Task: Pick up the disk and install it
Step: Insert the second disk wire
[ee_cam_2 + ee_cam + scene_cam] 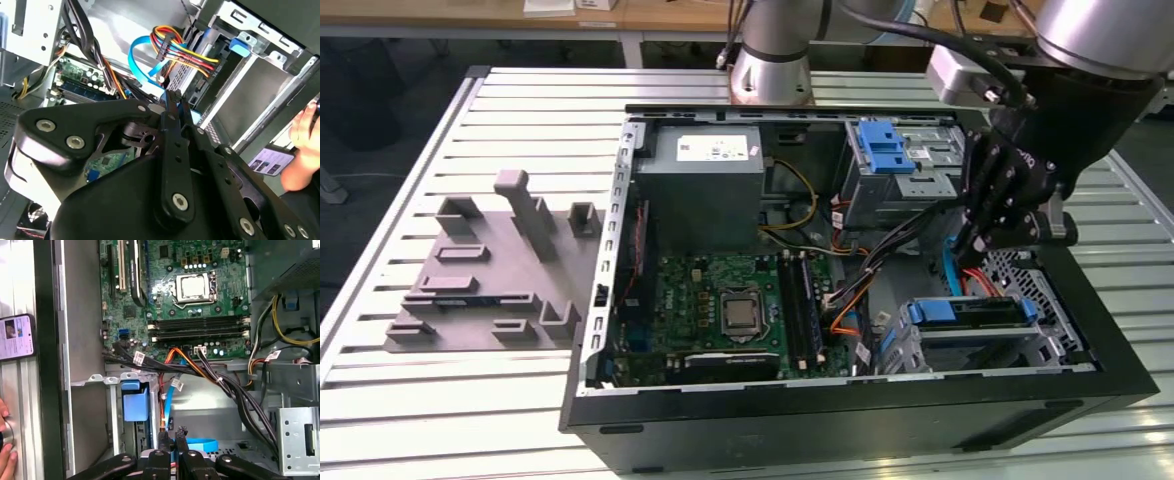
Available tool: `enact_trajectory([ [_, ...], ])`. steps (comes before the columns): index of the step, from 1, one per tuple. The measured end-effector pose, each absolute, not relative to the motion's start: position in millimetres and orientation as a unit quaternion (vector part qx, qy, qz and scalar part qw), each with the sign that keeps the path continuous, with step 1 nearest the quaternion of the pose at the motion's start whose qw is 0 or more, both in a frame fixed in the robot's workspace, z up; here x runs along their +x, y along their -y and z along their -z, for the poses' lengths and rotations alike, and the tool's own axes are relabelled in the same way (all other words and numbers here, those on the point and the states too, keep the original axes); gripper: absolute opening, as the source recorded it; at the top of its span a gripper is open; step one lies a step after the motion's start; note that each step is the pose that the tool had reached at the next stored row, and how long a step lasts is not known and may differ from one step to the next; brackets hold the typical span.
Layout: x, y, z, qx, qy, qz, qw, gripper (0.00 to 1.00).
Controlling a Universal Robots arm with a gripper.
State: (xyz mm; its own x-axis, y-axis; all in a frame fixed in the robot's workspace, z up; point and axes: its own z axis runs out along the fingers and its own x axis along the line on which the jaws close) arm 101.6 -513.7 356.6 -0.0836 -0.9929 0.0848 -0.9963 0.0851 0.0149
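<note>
one computer case (854,400) | inside case: one motherboard (720,310), one grey power-supply box (707,190), two blue drive brackets (966,312) (886,150) | beside case: one grey fixture block (487,270) | one phone (17,337) | one gripper (974,245)

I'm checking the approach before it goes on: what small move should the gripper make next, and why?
Probably ease the gripper toward the disk. In the exterior view the disk sits in its blue bracket, apart from the gripper, while the blue cable and coloured wires crowd the gripper, so go slowly.
</note>
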Motion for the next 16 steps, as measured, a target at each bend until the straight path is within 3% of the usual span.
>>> enact_trajectory([
  [5, 98.4, 515.5, -356.2, 0.676, 0.736, -0.034, 0.025, 0.16],
  [16, 98.2, 520.7, -353.3, 0.676, 0.736, -0.035, 0.024, 0.16],
])
